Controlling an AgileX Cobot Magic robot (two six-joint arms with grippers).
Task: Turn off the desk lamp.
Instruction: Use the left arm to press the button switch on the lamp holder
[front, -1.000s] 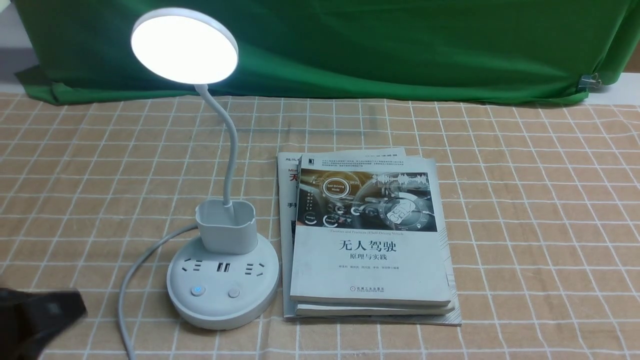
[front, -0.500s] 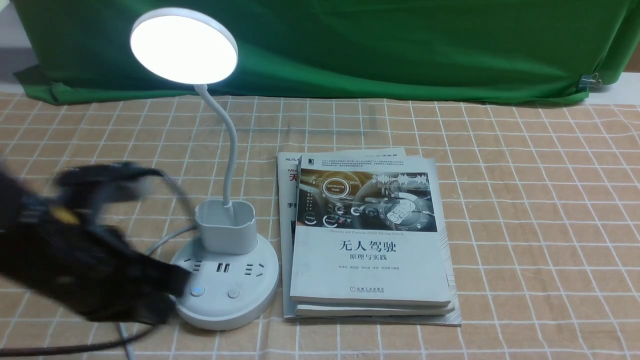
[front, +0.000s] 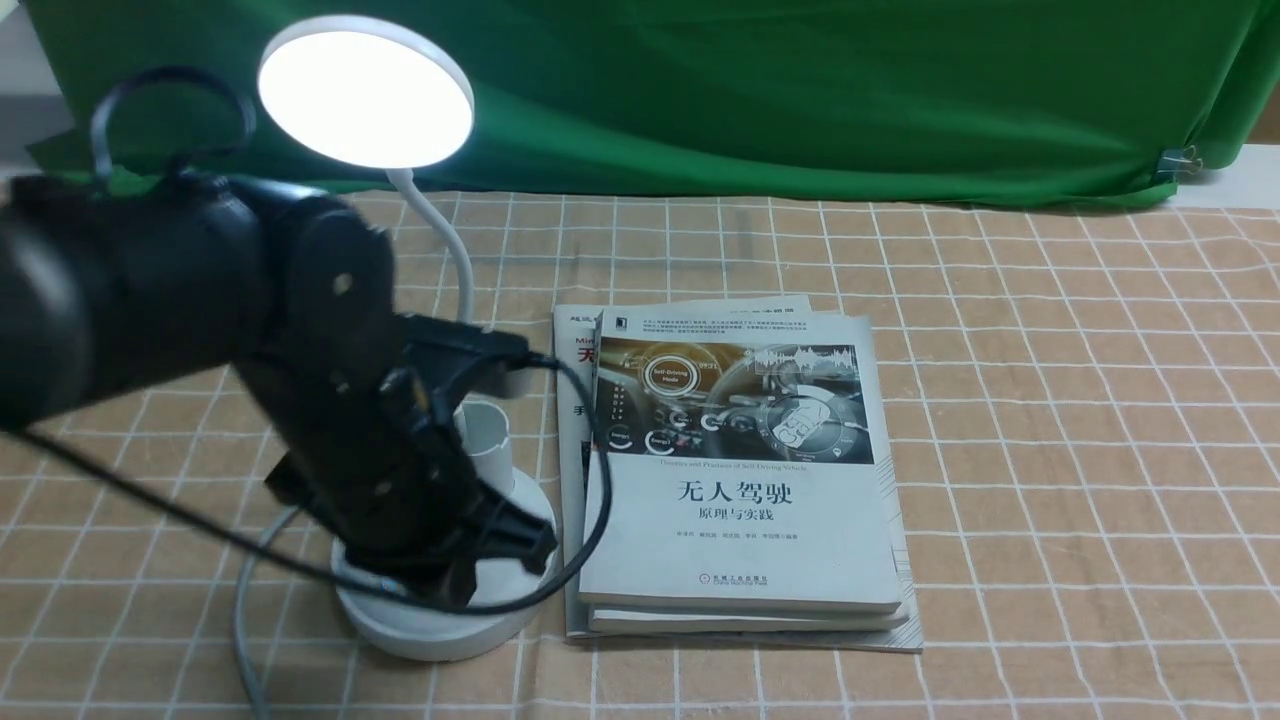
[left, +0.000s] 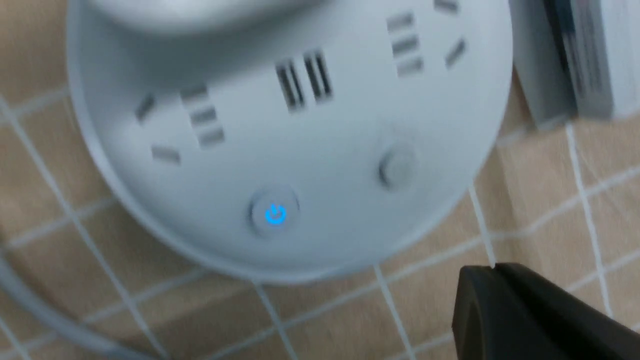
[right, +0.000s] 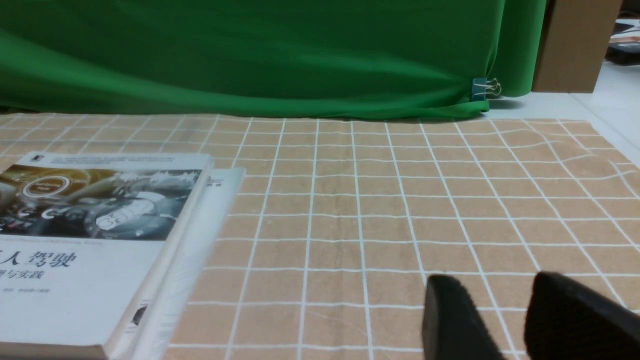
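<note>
The white desk lamp (front: 365, 92) stands left of centre with its round head lit. My left arm covers most of its base (front: 440, 625) and cup holder (front: 490, 430) in the front view. My left gripper (front: 455, 585) hangs just over the base's front part. In the left wrist view the base (left: 300, 140) shows sockets, a button glowing blue (left: 274, 214) and a plain button (left: 397, 167). The left gripper (left: 492, 271) is shut and empty, its tip over the cloth beside the base's rim. My right gripper (right: 495, 292) is open and empty, low over the checked cloth.
A stack of books (front: 740, 480) lies right of the lamp base, close to it, also in the right wrist view (right: 95, 240). The lamp's grey cord (front: 245, 600) curves off to the front left. A green cloth (front: 800, 90) hangs behind the table.
My left arm has swung in from the lower left and down over the lamp base, now hiding its buttons in the front view. The lamp head stays lit.
</note>
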